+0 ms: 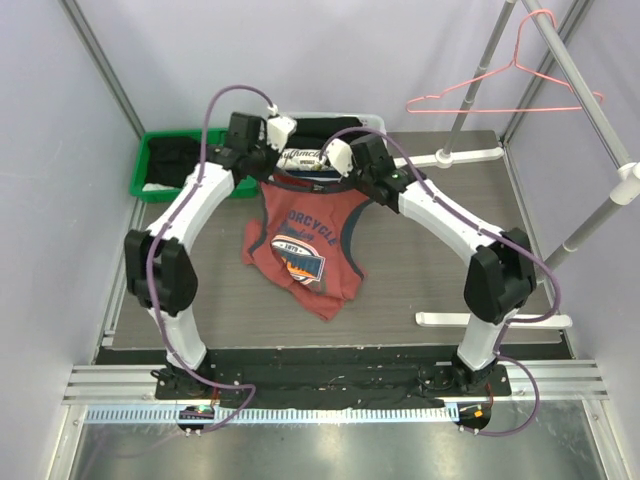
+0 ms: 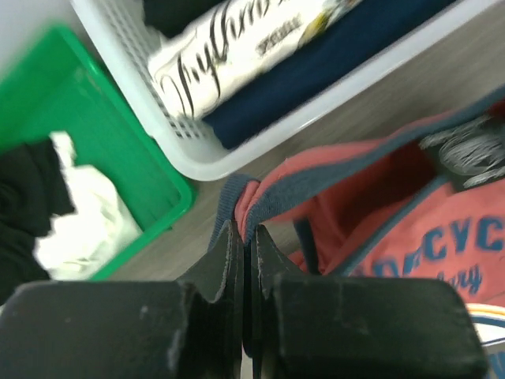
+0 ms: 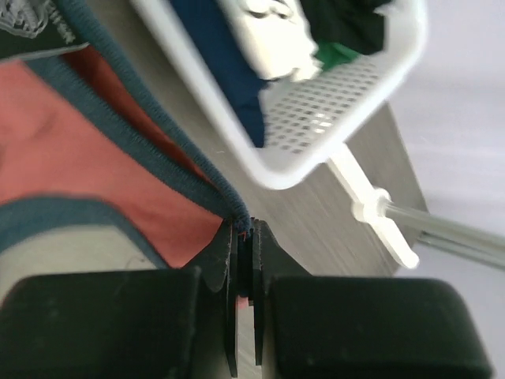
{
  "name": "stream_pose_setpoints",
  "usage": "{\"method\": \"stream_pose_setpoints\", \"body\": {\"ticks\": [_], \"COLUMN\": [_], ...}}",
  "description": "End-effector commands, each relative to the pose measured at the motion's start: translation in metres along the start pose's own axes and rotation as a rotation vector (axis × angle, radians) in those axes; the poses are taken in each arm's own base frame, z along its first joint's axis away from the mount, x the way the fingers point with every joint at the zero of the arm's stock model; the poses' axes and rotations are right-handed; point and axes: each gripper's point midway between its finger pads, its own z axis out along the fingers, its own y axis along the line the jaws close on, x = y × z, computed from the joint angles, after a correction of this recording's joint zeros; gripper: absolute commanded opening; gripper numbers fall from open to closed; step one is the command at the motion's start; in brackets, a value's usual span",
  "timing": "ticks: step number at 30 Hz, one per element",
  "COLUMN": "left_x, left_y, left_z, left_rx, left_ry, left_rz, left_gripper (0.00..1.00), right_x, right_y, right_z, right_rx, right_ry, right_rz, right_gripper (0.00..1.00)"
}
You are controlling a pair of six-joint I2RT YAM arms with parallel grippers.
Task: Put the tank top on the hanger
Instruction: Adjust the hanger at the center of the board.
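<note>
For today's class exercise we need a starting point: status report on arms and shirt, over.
Left gripper, right gripper shut on tank top straps. Hem on table. Hanger bare, on rack far right.

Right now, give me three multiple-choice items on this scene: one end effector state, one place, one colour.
1. The left end effector and right end effector are: A both open; B both shut on the tank top; C only the left shut.
2. The hanger is: A inside the tank top; B hanging on the rack rail; C in the left end effector.
3. The tank top's trim is: A white; B yellow; C navy.

1 B: each wrist view shows the fabric edge pinched tight.
2 B: its hook sits over the rail, top right.
3 C: dark blue edging runs round the neck and armholes.
</note>
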Motion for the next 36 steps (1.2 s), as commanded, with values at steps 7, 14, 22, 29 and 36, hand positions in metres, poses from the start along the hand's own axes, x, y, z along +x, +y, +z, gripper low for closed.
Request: {"method": "stream_pose_setpoints", "body": {"ticks": [7,14,22,29,36], "left_x": [-0.010,0.002,0.077,0.126,0.153], "left_y": [0.060,0.050,-0.019,-0.041,-0.048], "left_z": [0.030,-0.023,-0.047,-0.042,-0.033], "left_rx": [-0.324,-0.278,0.030,0.228,0.299], "left_ry": [-0.076,-0.133,-0.041,0.012,0.084], "left_rz": [-0.099,-0.132,-0.145,-0.206,-0.181], "left_gripper": [0.99,1.00,1.00,1.00,1.00], "right_x": [-0.030,-0.024,0.016,0.067,0.104], "right_y": [-0.103,-0.087,0.028,0.109,0.130], "right_z": [-0.021,-0.071,-0.084,-0.053,-0.024], "right_rx": [0.513,0.419,-0.063,-0.395,-0.549], "right_ry": [-0.111,-0.194,-0.203,-0.086,0.056], "right_rz": [0.158,0.256,0.346,0.506,0.645], "right_gripper": [0.68,0.87,0.84,0.78,0.75]}}
